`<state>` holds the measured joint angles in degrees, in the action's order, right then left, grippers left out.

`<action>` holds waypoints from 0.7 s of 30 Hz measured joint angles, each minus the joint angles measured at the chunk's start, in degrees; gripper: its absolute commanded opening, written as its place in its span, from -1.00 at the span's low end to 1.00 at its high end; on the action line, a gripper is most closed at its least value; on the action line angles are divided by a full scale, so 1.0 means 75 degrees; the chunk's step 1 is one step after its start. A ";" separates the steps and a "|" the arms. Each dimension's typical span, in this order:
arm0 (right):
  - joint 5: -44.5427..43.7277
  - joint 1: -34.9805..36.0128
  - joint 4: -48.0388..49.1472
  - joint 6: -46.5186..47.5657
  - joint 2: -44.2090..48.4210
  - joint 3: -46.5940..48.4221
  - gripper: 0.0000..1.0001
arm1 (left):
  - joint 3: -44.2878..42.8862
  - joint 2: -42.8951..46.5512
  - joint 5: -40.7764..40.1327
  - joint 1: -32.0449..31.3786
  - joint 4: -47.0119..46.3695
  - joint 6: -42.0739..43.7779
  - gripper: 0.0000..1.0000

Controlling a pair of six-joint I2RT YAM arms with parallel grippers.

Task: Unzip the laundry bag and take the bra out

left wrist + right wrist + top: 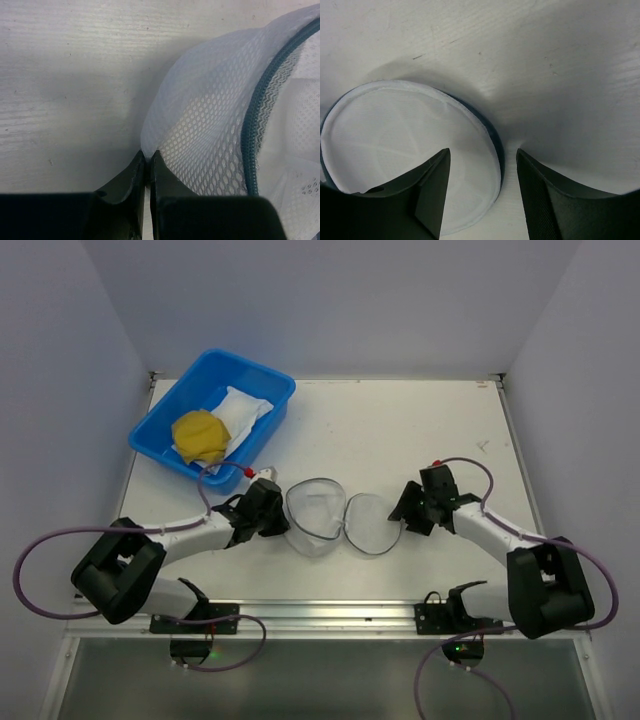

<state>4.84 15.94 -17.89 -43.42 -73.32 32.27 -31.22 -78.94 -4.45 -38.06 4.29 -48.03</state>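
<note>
The white mesh laundry bag [316, 514] lies open on the table, its flat round lid [373, 524] folded out to the right. The mustard-yellow bra [200, 436] lies in the blue tub [268, 383] at the back left. My left gripper [276, 512] is shut on the bag's left mesh wall [200, 125]; the dark zipper band [255, 130] runs to the right of it. My right gripper [401, 514] is open, its fingers straddling the lid's right rim [492, 145], one finger over the lid [405, 130], the other over bare table.
A flat white cloth [240, 415] lies in the blue tub beside the bra. The tub stands at the table's back-left corner. White walls enclose the table at the back and both sides.
</note>
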 measured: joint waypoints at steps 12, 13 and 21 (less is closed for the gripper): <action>0.0915 0.0003 0.0647 0.0041 -0.0717 0.0105 -0.99 | 0.0000 0.0542 -0.0501 0.0000 0.0583 0.0032 -1.00; 0.0903 0.0003 0.0618 0.0050 -0.0711 0.0105 -1.00 | 0.0000 0.0580 -0.0536 0.0000 0.0612 0.0041 -1.00; 0.0256 0.0192 -0.0761 0.0632 0.0131 0.0912 -1.00 | -0.0140 0.0493 -0.0562 -0.0003 0.0641 0.0122 -1.00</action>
<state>6.76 17.39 -23.59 -38.68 -72.34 39.11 -32.27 -75.24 -8.67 -38.09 9.10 -47.11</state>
